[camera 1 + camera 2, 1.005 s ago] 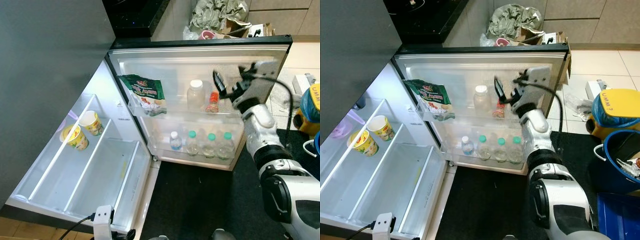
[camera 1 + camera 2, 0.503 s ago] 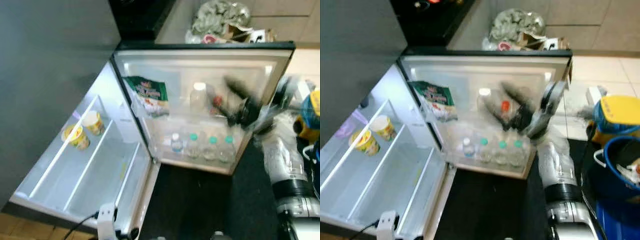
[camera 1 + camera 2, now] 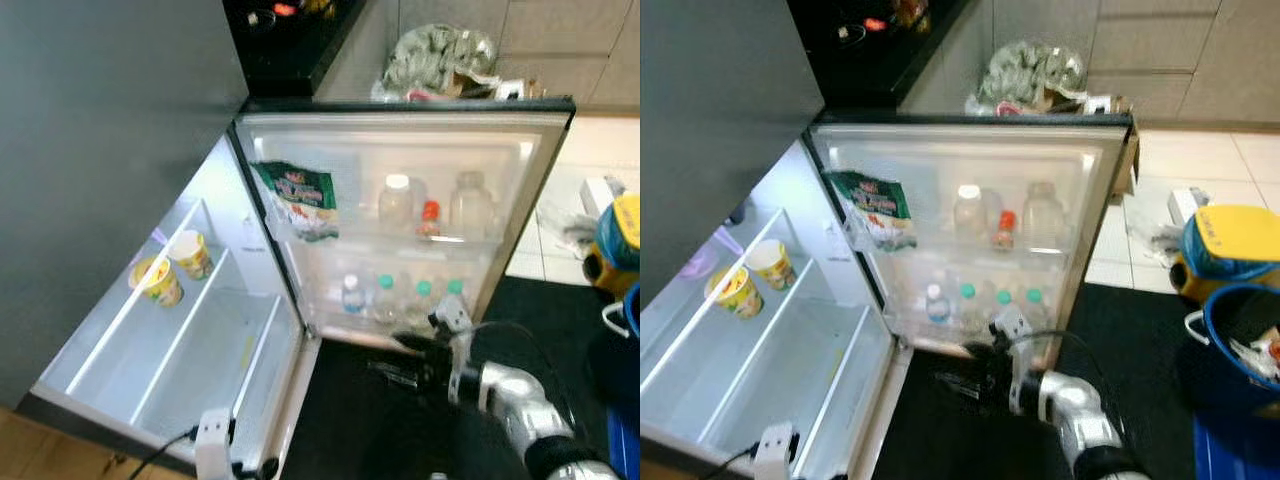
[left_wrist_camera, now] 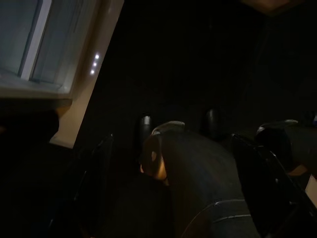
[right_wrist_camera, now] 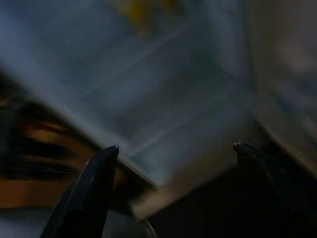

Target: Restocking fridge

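Right gripper (image 3: 400,358) now sits low before the door (image 3: 400,170), no longer at its shelf | fingers apart, empty | bottle (image 3: 470,203) on upper door shelf | fetch next item, keeping clear of the door.

The fridge door (image 3: 530,160) stands wide open. Its upper shelf holds a green snack bag (image 3: 297,198), two clear jars (image 3: 396,197) and a small red-capped bottle (image 3: 429,218). The lower shelf carries four small bottles (image 3: 385,297), three with green caps. Two yellow cups (image 3: 165,270) lie inside the fridge.
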Controlling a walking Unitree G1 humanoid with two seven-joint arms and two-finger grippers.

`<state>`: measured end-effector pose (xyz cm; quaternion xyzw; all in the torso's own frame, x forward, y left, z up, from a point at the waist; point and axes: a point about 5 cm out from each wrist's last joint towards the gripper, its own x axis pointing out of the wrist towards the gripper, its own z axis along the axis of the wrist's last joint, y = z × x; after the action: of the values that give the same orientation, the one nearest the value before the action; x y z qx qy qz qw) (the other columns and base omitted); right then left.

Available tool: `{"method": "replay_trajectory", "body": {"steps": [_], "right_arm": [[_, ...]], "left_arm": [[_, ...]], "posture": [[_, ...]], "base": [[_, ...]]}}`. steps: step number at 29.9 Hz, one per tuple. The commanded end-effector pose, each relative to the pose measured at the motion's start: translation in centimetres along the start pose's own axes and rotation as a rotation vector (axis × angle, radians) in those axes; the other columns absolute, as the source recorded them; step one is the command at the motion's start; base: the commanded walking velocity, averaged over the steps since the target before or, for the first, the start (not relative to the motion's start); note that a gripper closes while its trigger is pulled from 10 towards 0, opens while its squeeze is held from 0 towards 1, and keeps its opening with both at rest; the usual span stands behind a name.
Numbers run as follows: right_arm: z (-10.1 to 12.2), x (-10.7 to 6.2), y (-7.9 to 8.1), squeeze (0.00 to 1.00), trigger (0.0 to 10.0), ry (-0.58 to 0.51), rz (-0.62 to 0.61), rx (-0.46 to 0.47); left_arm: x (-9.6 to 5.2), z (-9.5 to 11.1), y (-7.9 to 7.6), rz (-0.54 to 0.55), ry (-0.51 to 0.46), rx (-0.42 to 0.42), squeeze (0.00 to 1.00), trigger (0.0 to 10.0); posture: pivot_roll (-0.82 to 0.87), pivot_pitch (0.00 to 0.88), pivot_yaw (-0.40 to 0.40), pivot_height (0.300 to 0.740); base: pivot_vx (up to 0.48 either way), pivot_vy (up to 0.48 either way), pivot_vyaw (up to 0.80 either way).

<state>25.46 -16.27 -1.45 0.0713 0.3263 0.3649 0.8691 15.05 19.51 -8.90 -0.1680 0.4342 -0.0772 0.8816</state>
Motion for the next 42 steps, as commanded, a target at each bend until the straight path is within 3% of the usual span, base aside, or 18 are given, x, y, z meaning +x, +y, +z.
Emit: {"method": "replay_trajectory", "body": {"steps": [1,2,4,5,6,10,15,23,42], "right_arm": [[-1.7,0.1,-0.3,0.00,10.0,0.079,-0.103,0.021],[-3.1,-0.4,-0.9,0.00,10.0,0.118,-0.226,0.054],[-3.7,-0.7,-1.2,0.00,10.0,0.132,-0.289,0.075],[-5.1,-1.6,-1.9,0.00,10.0,0.140,-0.428,0.149],[-5.1,-1.6,-1.9,0.00,10.0,0.140,-0.428,0.149],[-8.6,-3.7,-2.4,0.00,10.0,0.209,-0.619,0.262],[-9.8,-4.2,-2.2,0.00,10.0,0.231,-0.646,0.303],[-14.1,-6.1,-0.7,0.00,10.0,0.414,-0.705,0.297],[-13.7,-4.6,0.1,0.00,10.0,0.396,-0.650,0.275]], "left_arm": [[-0.2,-0.3,0.4,0.022,0.008,-0.021,0.00,10.0],[-0.1,-0.1,0.3,0.023,0.004,-0.021,0.00,10.0],[-0.1,0.0,0.3,0.024,0.002,-0.021,0.00,10.0],[0.0,0.2,0.3,0.027,-0.005,-0.023,0.00,10.0],[0.0,0.2,0.3,0.027,-0.005,-0.023,0.00,10.0],[0.0,0.5,0.5,0.050,-0.005,-0.038,0.00,10.0],[0.1,0.6,0.5,0.055,-0.013,-0.061,0.00,10.0],[0.2,0.1,0.1,0.049,0.005,-0.072,0.00,10.0],[-0.2,-1.3,0.2,0.066,0.018,-0.124,0.00,10.0]], "posture": [[-0.04,0.010,0.113,0.740],[-0.04,0.000,0.107,0.740],[-0.04,0.000,0.107,0.740],[-0.04,0.000,0.105,0.740],[-0.04,0.000,0.105,0.740],[-0.04,0.000,0.096,0.740],[-0.04,0.000,0.092,0.740],[-0.03,0.000,0.069,0.740],[-0.02,0.000,0.067,0.740]], "base": [[0.000,0.000,0.00],[0.000,0.000,0.00],[0.000,0.000,0.00],[0.000,0.000,0.00],[0.000,0.000,0.00],[0.000,0.000,0.00],[0.000,0.000,0.00],[0.000,-0.213,0.00],[0.000,-0.441,0.00]]}}
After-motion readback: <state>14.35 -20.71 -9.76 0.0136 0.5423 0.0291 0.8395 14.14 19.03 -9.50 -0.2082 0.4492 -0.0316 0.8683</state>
